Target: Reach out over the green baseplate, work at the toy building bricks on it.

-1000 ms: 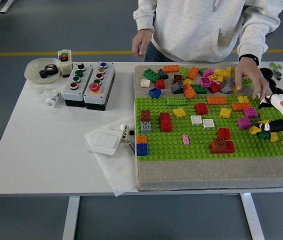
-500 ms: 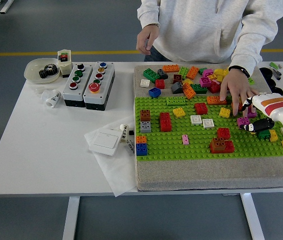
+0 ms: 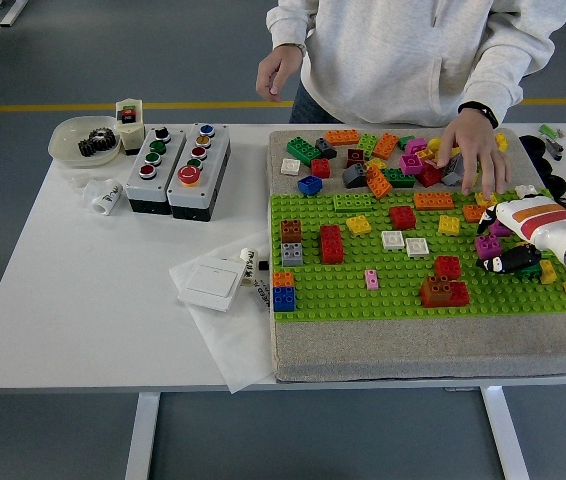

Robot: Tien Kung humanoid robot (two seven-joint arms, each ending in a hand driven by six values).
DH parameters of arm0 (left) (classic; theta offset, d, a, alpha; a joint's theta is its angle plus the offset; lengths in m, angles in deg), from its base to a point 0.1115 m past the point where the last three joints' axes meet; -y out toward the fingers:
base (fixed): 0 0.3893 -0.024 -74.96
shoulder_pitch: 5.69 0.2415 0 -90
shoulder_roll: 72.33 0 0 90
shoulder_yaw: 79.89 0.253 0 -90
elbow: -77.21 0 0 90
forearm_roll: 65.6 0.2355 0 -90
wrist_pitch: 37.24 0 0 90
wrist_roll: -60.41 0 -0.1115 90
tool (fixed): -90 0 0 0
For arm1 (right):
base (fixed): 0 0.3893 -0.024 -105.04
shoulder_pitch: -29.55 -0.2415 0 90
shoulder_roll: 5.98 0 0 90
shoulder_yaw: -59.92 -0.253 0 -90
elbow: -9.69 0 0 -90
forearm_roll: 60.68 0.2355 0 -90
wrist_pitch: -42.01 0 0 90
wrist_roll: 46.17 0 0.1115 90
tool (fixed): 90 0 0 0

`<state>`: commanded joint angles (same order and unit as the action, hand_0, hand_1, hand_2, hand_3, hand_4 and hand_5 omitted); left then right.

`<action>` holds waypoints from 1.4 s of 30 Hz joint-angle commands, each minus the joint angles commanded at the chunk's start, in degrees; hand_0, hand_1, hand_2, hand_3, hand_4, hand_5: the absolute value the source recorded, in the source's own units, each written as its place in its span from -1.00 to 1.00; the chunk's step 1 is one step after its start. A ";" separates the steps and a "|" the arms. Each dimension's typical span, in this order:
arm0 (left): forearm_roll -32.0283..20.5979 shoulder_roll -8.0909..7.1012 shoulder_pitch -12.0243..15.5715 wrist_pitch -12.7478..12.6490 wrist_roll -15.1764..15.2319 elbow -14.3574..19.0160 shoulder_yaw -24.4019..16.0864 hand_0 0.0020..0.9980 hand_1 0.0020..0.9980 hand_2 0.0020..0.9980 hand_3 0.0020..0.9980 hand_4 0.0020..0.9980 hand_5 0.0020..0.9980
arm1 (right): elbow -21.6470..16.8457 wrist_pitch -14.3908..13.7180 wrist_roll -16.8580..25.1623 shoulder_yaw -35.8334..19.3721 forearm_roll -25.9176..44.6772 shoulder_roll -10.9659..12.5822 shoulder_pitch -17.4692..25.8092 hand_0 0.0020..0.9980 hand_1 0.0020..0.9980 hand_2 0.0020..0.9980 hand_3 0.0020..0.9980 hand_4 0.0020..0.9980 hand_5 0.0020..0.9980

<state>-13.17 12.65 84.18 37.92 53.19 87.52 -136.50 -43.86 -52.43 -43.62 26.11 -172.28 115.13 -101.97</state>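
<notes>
Green baseplate (image 3: 363, 290) is lying center-right; we're reaching our right hand (image 3: 508, 262) over bricks (image 3: 487, 246) at right edge, finger state unclear. Person's hand (image 3: 471, 155) is sorting above; go slowly.

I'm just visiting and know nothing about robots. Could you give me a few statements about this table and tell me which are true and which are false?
1. The robot's right hand is over the green baseplate. True.
2. The person's hand rests on the button boxes. False: it is among the loose bricks behind the baseplate.
3. A bowl with a dark gear sits at the table's far left. True.
4. The robot's left arm reaches across the table. False: it is not in view.
</notes>
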 joint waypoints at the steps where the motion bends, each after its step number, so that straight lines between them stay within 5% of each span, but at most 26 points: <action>1: 0.05 0.00 -0.01 0.01 -0.01 0.00 -0.03 0.52 0.59 0.69 0.50 0.56 0.40 | 0.06 -0.02 0.02 0.03 0.01 -0.05 -0.04 0.34 0.31 0.42 0.29 0.73 -0.28; 24: -0.47 0.05 -0.42 -0.08 0.14 0.00 0.35 0.52 0.59 0.69 0.50 0.57 0.39 | 4.34 -0.22 0.56 2.79 -2.48 -2.17 -1.94 0.25 0.16 0.29 0.18 0.61 -0.28; 30: -0.88 0.08 -0.51 -0.14 0.23 0.00 0.55 0.52 0.59 0.69 0.51 0.57 0.39 | 4.08 -0.44 0.93 3.23 -3.62 -1.83 -1.97 0.17 0.06 0.18 0.07 0.52 -0.31; 31: -0.93 0.08 -0.51 -0.14 0.24 0.00 0.58 0.52 0.59 0.69 0.51 0.57 0.38 | 4.02 -0.48 0.95 3.28 -3.75 -1.80 -1.97 0.02 -0.04 0.09 0.01 0.46 -0.31; 42: -1.70 0.12 -0.63 -0.19 0.37 0.00 1.06 0.52 0.59 0.69 0.51 0.57 0.38 | 3.52 -2.29 1.61 4.01 -5.37 -1.53 -1.80 -0.09 -0.11 0.04 -0.02 0.42 -0.28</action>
<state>-14.86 12.77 83.56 37.73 53.56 87.52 -135.44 -40.34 -54.71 -42.01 30.12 -177.65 113.59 -103.77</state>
